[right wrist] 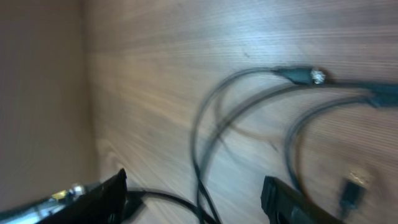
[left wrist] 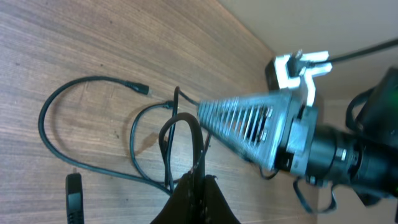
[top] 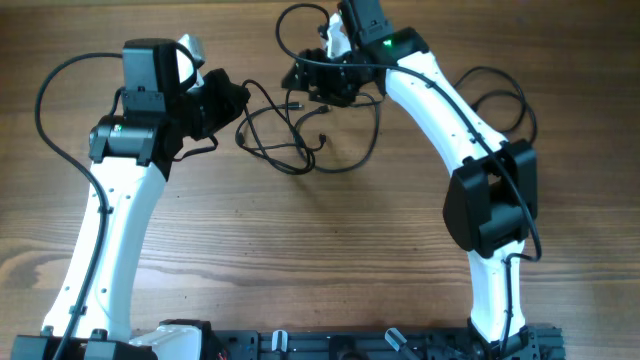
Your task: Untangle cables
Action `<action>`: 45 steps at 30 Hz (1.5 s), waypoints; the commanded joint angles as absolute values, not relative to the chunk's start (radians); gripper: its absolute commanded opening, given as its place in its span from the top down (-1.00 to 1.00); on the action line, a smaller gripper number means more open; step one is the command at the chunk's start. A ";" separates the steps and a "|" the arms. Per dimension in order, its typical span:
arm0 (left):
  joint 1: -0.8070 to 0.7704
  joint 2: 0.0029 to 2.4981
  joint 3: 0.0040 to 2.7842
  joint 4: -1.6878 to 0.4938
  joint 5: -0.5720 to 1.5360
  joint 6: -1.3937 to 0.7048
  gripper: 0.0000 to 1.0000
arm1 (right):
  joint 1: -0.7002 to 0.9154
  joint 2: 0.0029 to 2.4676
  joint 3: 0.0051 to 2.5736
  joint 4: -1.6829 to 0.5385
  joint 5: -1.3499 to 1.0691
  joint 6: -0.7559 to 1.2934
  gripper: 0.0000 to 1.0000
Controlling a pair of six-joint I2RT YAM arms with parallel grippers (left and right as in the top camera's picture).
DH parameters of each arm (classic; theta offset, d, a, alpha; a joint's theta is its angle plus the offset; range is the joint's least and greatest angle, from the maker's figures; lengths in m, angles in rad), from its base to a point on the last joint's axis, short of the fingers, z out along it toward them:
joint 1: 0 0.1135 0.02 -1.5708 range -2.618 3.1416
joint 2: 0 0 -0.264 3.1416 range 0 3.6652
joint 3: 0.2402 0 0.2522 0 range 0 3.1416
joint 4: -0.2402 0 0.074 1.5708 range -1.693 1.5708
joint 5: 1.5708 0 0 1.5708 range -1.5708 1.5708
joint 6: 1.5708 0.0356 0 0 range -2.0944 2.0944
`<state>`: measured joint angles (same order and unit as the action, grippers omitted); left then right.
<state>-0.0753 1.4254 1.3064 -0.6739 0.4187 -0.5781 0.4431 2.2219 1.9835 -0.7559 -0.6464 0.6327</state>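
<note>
The cables (top: 290,135) are thin black cords lying in tangled loops on the wooden table between my two grippers. My left gripper (top: 228,100) is at the tangle's left edge. In the left wrist view it (left wrist: 200,179) is shut on a loop of cable (left wrist: 180,127) that rises from the jaws. My right gripper (top: 322,82) is over the tangle's far right part. In the blurred right wrist view its jaws (right wrist: 196,190) are open, with cable strands (right wrist: 205,137) lying between them. A silver-tipped plug (right wrist: 316,76) lies beyond.
The right gripper's ribbed grey finger (left wrist: 249,124) shows close ahead in the left wrist view. A loose black plug end (left wrist: 74,198) lies at lower left there. The table's far edge (left wrist: 249,31) is near. The arms' thicker black cables (top: 505,95) loop at the right.
</note>
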 commanded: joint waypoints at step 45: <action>-0.070 1.480 1.309 -0.900 -0.029 -0.760 0.92 | 0.028 1.678 2.382 -0.815 0.321 0.218 0.91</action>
<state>-0.0753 1.4754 1.3064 -0.9360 -0.2085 -0.8959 0.1154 1.6264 2.3791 -0.8417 0.2321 0.2691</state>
